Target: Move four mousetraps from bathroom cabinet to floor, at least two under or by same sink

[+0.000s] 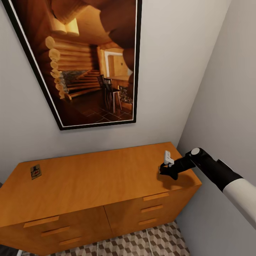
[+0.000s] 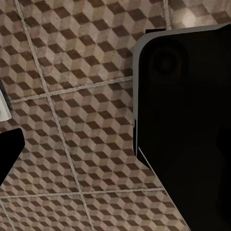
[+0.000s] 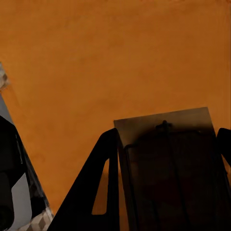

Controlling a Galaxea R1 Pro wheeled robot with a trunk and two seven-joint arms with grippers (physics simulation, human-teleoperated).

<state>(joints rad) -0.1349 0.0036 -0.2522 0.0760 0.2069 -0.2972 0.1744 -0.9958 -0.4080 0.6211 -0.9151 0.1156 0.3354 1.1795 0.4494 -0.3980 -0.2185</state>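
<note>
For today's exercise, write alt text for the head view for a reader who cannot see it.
The right gripper hovers over the right end of the orange-brown cabinet. One mousetrap lies near its left end, with a framed log-cabin picture on the wall above.

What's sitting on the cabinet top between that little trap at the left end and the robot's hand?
Nothing: in the head view, only bare wood runs from the mousetrap along the cabinet to the right gripper.
</note>
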